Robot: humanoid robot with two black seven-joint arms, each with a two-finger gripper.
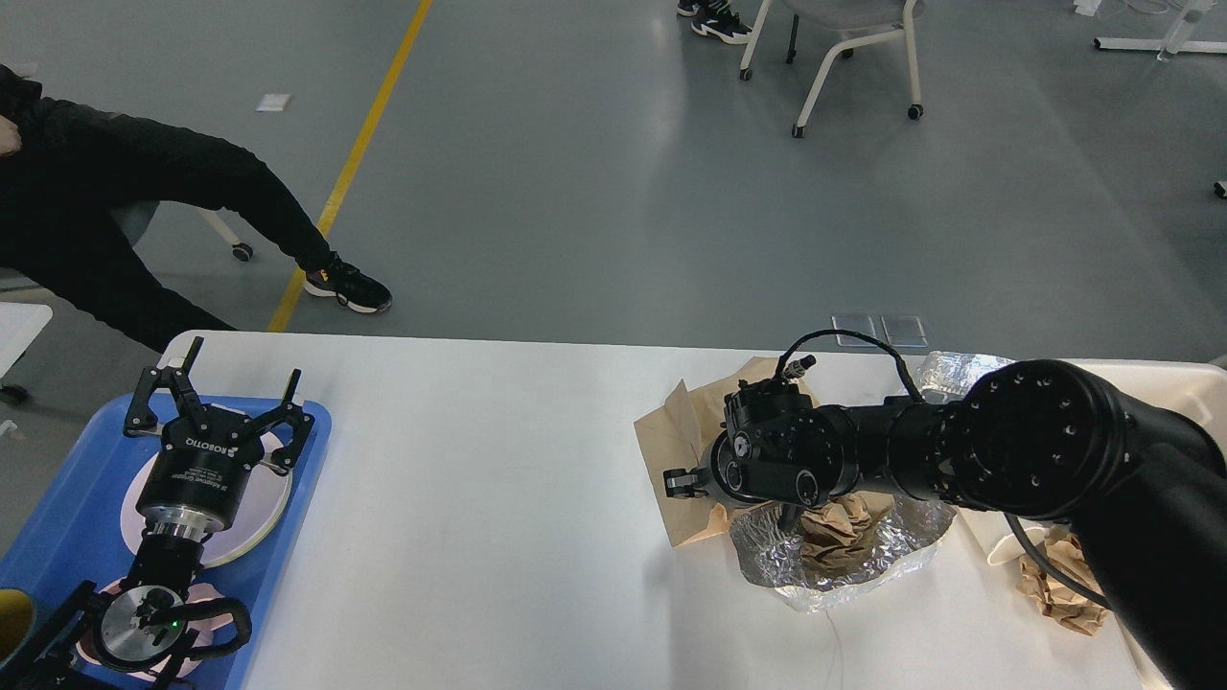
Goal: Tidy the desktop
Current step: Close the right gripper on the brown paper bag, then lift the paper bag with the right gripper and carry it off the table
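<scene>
The white desktop (479,479) fills the lower view. My right gripper (682,482) is low over the left part of a flat brown paper bag (666,431). It is seen small and dark, so its fingers cannot be told apart. Just right of it lies crumpled silver foil (863,570) with a crumpled brown paper ball (839,527) on it. My left gripper (222,398) is open and empty above a pale plate (273,498) in the blue tray (57,517).
Another crumpled brown paper ball (1054,585) and a white paper cup (1007,551) lie at the right, partly behind my right arm. More foil (949,367) lies at the back. A beige bin (1189,383) is at the far right. A seated person's legs (192,192) are beyond the table's left corner.
</scene>
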